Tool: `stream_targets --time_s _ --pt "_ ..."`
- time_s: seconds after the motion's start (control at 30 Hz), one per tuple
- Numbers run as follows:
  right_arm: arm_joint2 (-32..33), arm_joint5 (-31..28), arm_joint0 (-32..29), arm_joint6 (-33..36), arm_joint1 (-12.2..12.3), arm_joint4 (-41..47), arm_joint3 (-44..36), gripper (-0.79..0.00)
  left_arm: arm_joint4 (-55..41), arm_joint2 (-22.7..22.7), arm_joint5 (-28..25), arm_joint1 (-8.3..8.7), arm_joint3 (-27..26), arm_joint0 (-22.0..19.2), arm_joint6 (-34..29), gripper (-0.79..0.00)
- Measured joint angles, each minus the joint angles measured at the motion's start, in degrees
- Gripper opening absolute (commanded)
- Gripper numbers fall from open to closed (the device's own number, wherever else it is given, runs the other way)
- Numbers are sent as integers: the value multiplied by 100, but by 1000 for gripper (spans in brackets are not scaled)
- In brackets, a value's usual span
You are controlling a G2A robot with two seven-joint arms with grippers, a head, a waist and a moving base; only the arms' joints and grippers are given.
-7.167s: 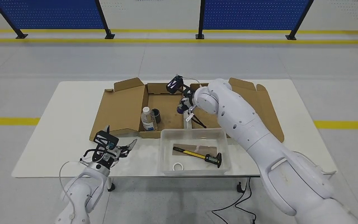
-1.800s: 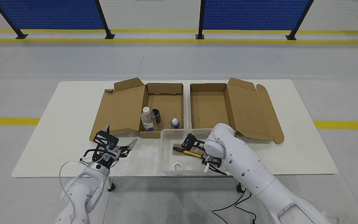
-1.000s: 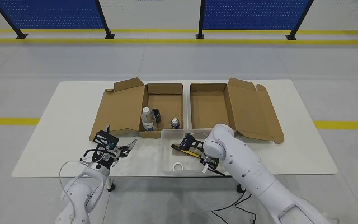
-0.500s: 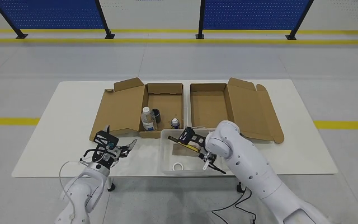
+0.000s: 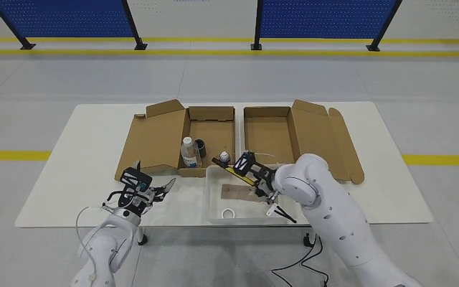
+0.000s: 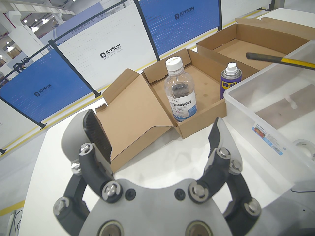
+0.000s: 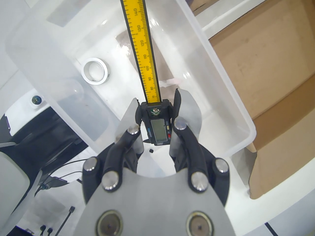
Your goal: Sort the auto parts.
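Far left, near the front edge of the white bench (image 5: 64,165), the left end effector (image 6: 155,126) hovers with its two ribbed black pads spread wide and nothing between them. Moving across, there's the left brown cardboard box (image 5: 161,140), lid flap laid open flat, corrugated walls low. Inside stands a clear plastic bottle with a white screw cap (image 6: 180,94), upright, with a small dark round pot (image 5: 201,148) just beside it. At the box's right front corner is a blue spray can with a white cap (image 6: 230,81), upright too. Next comes the clear plastic bin with rounded corners (image 5: 214,204), just in front of both boxes. A white ring of tape (image 7: 94,71) lies flat on its floor near a brown rectangular sheet (image 5: 237,192). And here's the action: the right end effector (image 7: 155,99) pinches the yellow-and-black digital caliper (image 7: 139,37) by its black display head, fingers pressed on both sides. The caliper is in the air above the bin, its long flat ruled beam reaching toward the spray can. Far right, the second brown cardboard box (image 5: 269,140) sits open, flaps spread.
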Motion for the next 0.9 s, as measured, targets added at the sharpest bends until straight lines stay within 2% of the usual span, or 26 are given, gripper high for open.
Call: stream_targets --time_s 0.2,0.5,0.9 --pt "228 227 -61 -432 34 131 -160 -785 0 0 0 0 0 0 0 0" --pt "332 882 64 -857 29 -60 -82 -785 0 0 0 0 0 0 0 0" --pt "489 2331 364 -1808 -83 -2 635 -785 0 0 0 0 0 0 0 0"
